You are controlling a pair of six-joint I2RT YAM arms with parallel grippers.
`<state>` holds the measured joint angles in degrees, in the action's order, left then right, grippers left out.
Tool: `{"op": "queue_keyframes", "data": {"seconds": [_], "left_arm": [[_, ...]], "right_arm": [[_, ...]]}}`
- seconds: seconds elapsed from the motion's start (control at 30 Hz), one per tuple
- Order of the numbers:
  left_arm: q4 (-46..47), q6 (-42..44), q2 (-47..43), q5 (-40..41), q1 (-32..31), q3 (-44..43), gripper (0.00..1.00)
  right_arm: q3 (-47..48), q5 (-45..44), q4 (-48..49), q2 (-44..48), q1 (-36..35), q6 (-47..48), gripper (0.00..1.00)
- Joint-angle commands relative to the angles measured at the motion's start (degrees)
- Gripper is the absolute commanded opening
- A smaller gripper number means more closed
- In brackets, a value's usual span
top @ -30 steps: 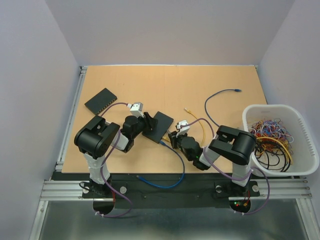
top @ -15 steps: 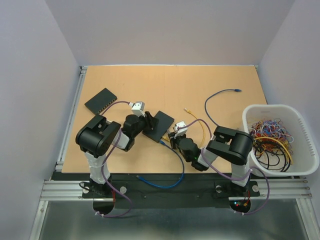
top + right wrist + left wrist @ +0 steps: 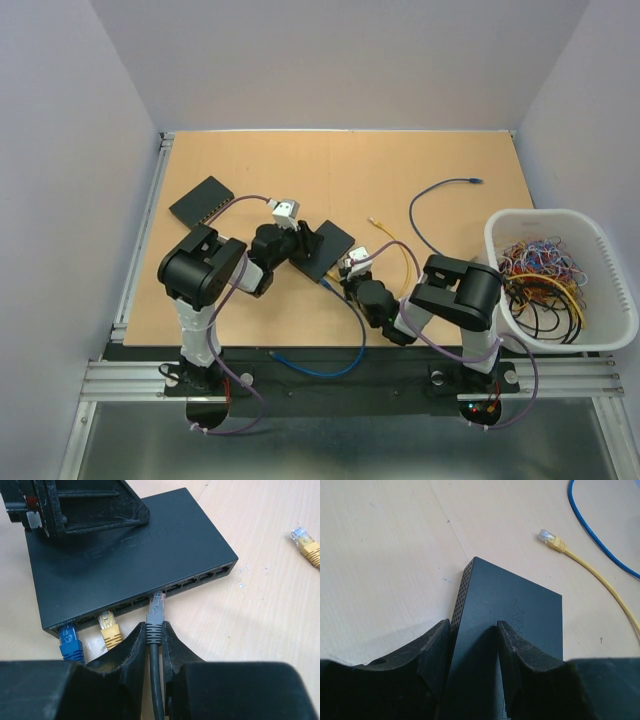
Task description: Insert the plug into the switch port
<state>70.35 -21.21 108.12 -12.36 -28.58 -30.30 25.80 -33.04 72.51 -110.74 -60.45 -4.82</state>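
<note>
1. Your right gripper [image 3: 154, 637] is pinched on the grey plug [image 3: 156, 611], with a finger pressed on each side of its boot. Its cable runs down between the fingers and leaves the picture at 6 o'clock.
2. The plug's clear tip meets the port row on the front face of the switch [image 3: 125, 555], about midway along. You cannot tell whether it is inside a port or only against the rim.
3. At 8 o'clock from that tip, a yellow plug [image 3: 110, 630] and a blue plug [image 3: 70, 642] sit in ports near the row's left end.
4. Your left gripper [image 3: 472, 635] is clamped on the switch's edge. One finger lies on the lettered top and the other sits round the perforated side, where its contact is hard to see.
5. From above, the switch lies mid-table [image 3: 400, 170], at 12 o'clock from the gap between the arm bases. Both grippers cover it, so the ports are hidden there.
6. A loose yellow plug [image 3: 306, 544] lies at 2 o'clock from the switch, apart from it.
7. A second switch [image 3: 200, 200] sits at 10 o'clock, and a basket [image 3: 500, 235] of tangled cables sits at 3 o'clock.
</note>
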Motion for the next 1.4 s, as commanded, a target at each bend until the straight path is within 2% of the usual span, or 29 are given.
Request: {"op": "queue_keyframes", "data": {"seconds": [0.0,0.33,0.67,0.93,1.13,1.37], "left_arm": [[-3.90,1.08,1.92,-11.45,-4.99,-2.12,0.48],[-4.78,3.71,4.47,-19.45,-7.28,-4.93,0.43],[-6.89,6.01,5.88,-23.85,-8.60,-6.96,0.40],[-8.21,7.15,6.41,-25.17,-9.30,-8.01,0.37],[-9.17,7.68,6.41,-24.64,-9.92,-8.45,0.36],[-10.23,8.20,6.58,-24.11,-10.45,-8.98,0.35]], "right_arm": [[-1.36,5.26,14.65,-0.88,-2.04,1.56,0.00],[-3.48,1.22,22.40,-1.59,-2.04,7.36,0.01],[-7.87,3.51,23.73,4.30,-2.04,15.18,0.00],[-7.96,5.18,24.52,3.86,-1.26,14.84,0.01],[-9.37,5.96,25.75,7.63,0.15,14.13,0.00],[-7.09,7.37,24.96,7.64,1.21,13.87,0.00]]}}
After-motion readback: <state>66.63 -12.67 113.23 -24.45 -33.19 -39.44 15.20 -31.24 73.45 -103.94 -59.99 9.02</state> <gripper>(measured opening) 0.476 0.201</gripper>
